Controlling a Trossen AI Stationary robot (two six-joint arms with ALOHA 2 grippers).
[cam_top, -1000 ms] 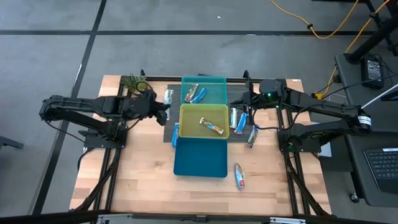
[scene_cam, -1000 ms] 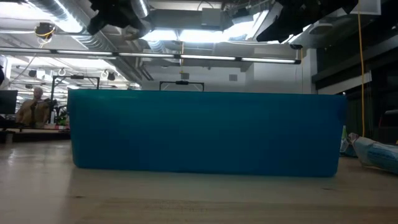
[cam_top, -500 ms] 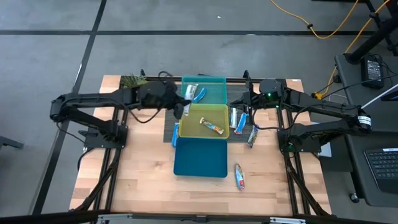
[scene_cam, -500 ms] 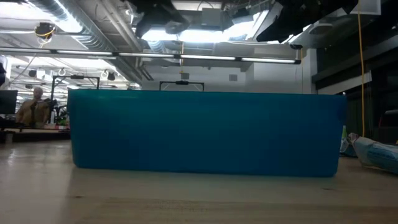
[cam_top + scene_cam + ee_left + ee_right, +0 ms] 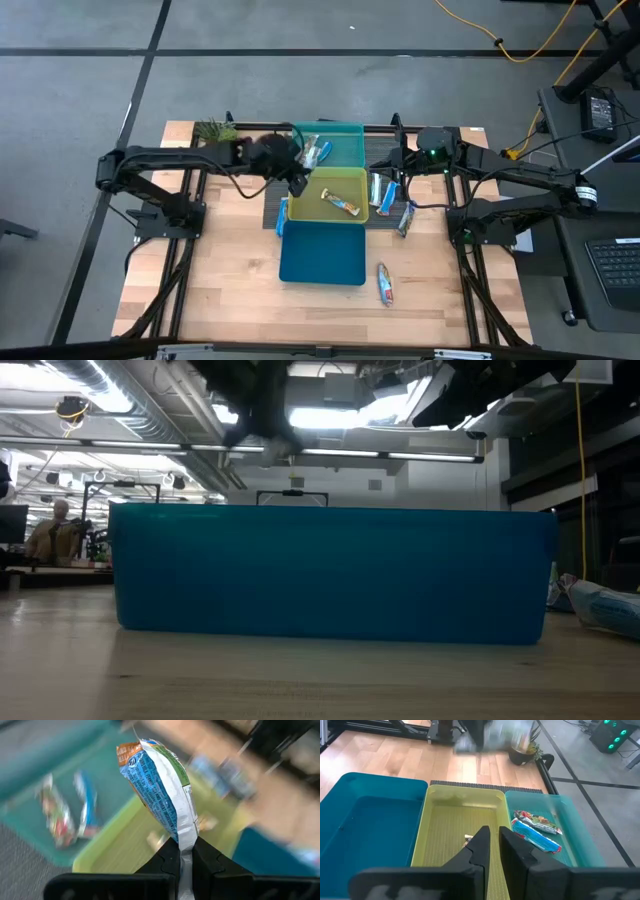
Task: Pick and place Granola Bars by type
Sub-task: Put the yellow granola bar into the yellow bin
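My left gripper hangs over the far left corner of the yellow-green bin, shut on a granola bar with a blue, white and orange wrapper. The teal bin holds two bars. One bar lies in the yellow-green bin. The blue bin stands nearest. My right gripper waits shut by the bins' right side. Loose bars lie flat on the table to the right and at the front. My left gripper pinches the bar's flat end seam between its two fingers. The bar stands out past the fingertips, lifted clear above the bins.
A blue bar lies against the bins' left side. Another bar lies to the right of the yellow-green bin. A small plant stands at the far left corner. Bare wood lies at the near left.
My left gripper has moved toward the table's right edge, from left of the bins to over the yellow-green bin's far left corner. It carries the bar, which has left its place beside the teal bin and is lifted clear.
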